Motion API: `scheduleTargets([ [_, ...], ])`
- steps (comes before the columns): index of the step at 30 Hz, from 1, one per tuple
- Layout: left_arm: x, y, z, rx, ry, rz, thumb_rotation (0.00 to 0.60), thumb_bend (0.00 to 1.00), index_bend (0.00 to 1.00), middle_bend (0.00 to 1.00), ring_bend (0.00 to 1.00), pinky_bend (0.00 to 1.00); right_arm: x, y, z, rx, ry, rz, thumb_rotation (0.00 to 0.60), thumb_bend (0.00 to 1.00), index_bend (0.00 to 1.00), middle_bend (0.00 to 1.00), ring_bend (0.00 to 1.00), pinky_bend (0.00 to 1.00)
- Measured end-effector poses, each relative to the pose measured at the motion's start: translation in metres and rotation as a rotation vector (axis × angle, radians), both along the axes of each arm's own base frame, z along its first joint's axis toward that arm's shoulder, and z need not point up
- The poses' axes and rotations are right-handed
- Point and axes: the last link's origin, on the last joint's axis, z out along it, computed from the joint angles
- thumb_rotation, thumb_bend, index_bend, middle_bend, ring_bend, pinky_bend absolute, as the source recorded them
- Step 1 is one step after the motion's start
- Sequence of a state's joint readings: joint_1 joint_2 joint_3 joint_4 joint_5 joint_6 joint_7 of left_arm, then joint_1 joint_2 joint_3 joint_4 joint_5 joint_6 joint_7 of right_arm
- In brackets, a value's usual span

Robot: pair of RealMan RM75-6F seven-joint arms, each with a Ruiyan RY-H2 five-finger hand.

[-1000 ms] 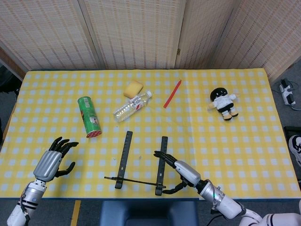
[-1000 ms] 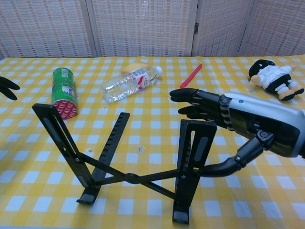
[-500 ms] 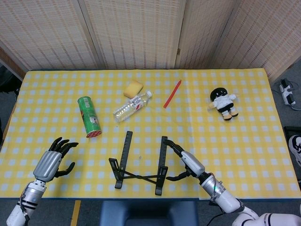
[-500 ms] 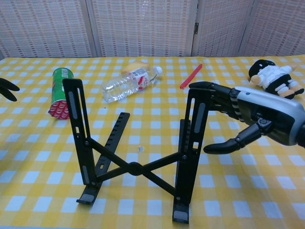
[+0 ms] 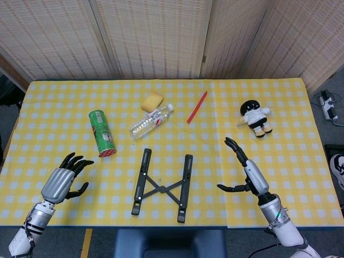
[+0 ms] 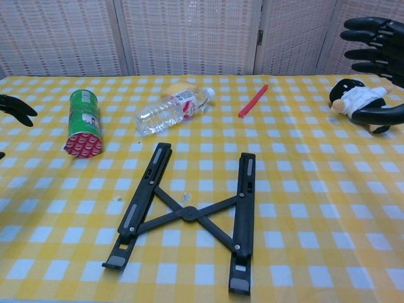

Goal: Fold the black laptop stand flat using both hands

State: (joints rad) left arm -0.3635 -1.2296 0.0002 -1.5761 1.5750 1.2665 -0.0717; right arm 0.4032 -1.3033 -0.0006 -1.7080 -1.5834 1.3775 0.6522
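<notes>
The black laptop stand (image 5: 161, 185) (image 6: 189, 213) lies flat on the yellow checked cloth near the front edge, its two bars joined by a crossed brace. My right hand (image 5: 248, 171) (image 6: 374, 53) hovers open to the right of the stand, well apart from it, fingers spread and empty. My left hand (image 5: 60, 181) is open at the front left, far from the stand; only its fingertips (image 6: 16, 108) show at the left edge of the chest view.
A green can (image 5: 102, 133) lies left of the stand, a clear water bottle (image 5: 151, 121) and yellow sponge (image 5: 152, 100) behind it. A red pen (image 5: 196, 107) and a black-and-white plush doll (image 5: 256, 117) lie toward the back right.
The stand's raised legs have dropped flat onto the cloth. My right hand let go of the right bar and pulled away to the right and upward. The left hand shifted slightly.
</notes>
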Motion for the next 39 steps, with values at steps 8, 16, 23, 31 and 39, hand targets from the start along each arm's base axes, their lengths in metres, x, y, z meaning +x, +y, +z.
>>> scheduleTargets([
  [8,0.025,0.029,-0.005,0.008,0.157,-0.176,0.6,0.26,0.27,0.28,0.16,0.01,0.015,0.015,-0.002,-0.049,0.239,0.178,0.6,0.0,0.0,0.16,0.19,0.03],
  [16,0.054,0.057,-0.025,0.038,0.322,-0.409,0.6,0.24,0.19,0.22,0.15,0.02,0.03,0.022,-0.02,-0.046,0.481,0.328,0.6,0.0,0.26,0.41,0.46,0.4],
  [23,0.064,0.086,-0.045,0.091,0.484,-0.565,0.6,0.22,0.11,0.12,0.08,0.02,0.041,0.019,-0.043,-0.031,0.657,0.411,0.6,0.0,0.43,0.55,0.64,0.58],
  [31,0.076,0.116,-0.076,0.102,0.568,-0.672,0.6,0.13,0.07,0.07,0.03,0.0,0.051,0.009,-0.067,-0.01,0.765,0.443,0.6,0.0,0.52,0.69,0.76,0.71],
  [39,0.091,0.132,-0.108,0.073,0.586,-0.699,0.6,0.11,0.05,0.07,0.03,0.0,0.063,-0.005,-0.086,-0.032,0.848,0.46,0.6,0.0,0.52,0.72,0.78,0.73],
])
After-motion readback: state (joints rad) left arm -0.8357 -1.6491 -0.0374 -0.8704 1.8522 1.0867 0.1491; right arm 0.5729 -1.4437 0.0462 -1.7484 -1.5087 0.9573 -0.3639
